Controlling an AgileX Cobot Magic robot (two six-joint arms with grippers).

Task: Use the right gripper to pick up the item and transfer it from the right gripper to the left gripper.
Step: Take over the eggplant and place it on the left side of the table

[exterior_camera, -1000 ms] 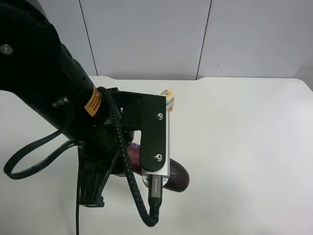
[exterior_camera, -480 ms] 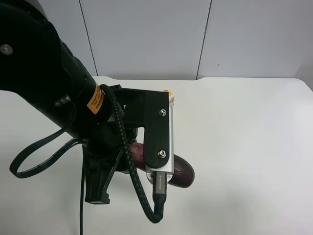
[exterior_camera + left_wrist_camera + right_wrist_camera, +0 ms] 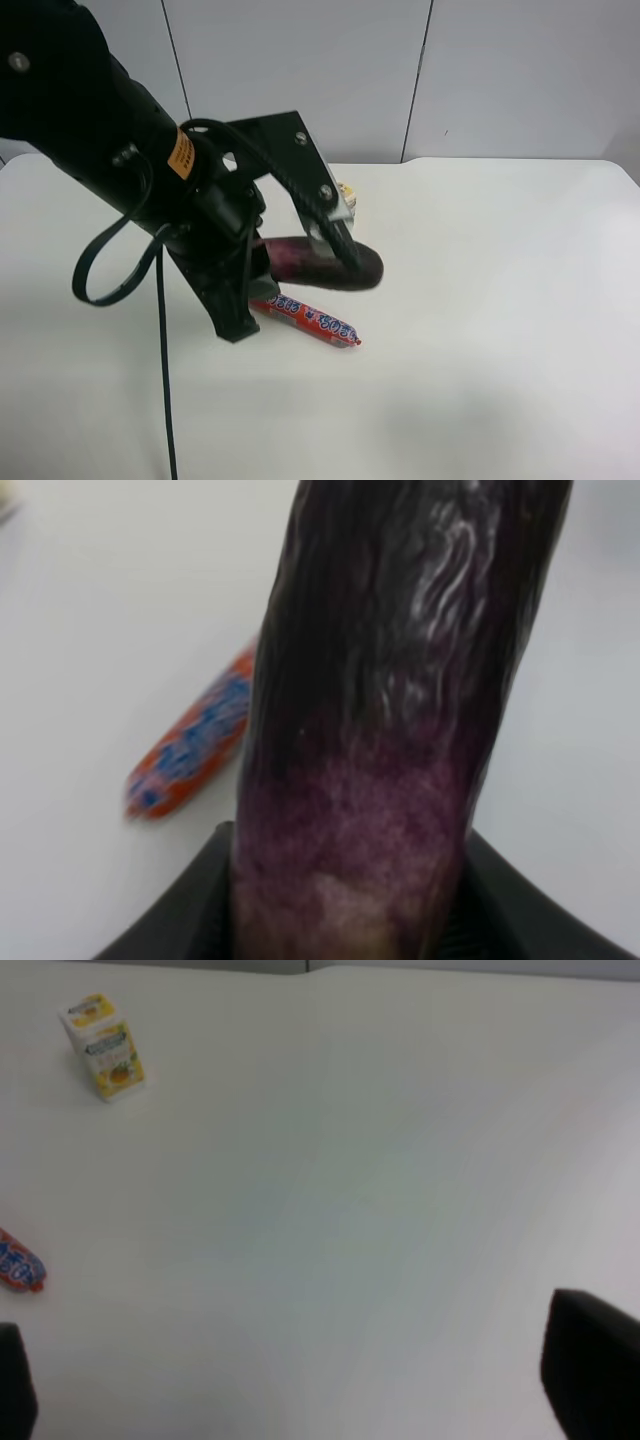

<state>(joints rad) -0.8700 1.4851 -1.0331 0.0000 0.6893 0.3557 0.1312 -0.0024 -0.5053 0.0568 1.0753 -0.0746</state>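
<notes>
The eggplant [image 3: 335, 265], dark purple with a mauve neck, hangs level above the table in the left gripper [image 3: 260, 270], on the black arm with the orange label [image 3: 180, 153]. In the left wrist view the eggplant [image 3: 390, 700] fills the frame, and the left gripper [image 3: 340, 920] has a black jaw on either side of its mauve neck. The right gripper [image 3: 305, 1390] is open and empty over bare table, with only its black fingertips [image 3: 595, 1365] showing. It is out of the exterior high view.
A red printed sausage stick [image 3: 305, 318] lies on the white table [image 3: 500, 300] just below the eggplant; it also shows in the left wrist view [image 3: 195, 740] and right wrist view [image 3: 18, 1265]. A small white-yellow carton [image 3: 347, 192] [image 3: 104, 1047] stands farther back.
The arm with the orange label has swung up and back, carrying the eggplant higher. The sausage stick, hidden under the arm before, now shows on the table.
</notes>
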